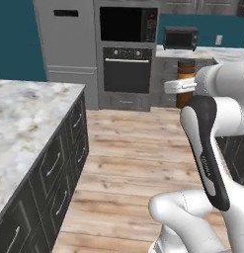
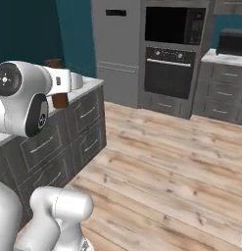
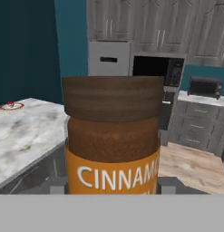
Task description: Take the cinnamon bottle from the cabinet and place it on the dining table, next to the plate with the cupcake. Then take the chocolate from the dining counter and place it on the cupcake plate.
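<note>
Cinnamon bottle (image 3: 112, 138), brown-lidded with an orange label, is held upright in the closed two-finger gripper (image 1: 185, 85). From it, the small cupcake plate (image 3: 11, 106) lies far off to the left on the marble-topped counter (image 3: 27, 136).

a light wooden plank floor (image 1: 133, 148) is stretching across the kitchen. teal walls (image 1: 17, 39) are standing behind a grey refrigerator (image 1: 69, 44) and a black built-in oven (image 1: 127, 69) with a microwave (image 1: 127, 23) sitting above it. a marble-topped island (image 1: 24, 123) with dark drawers (image 1: 59, 168) is running along the left. a toaster oven (image 1: 180, 37) is resting on the far counter (image 1: 192, 52).
</note>
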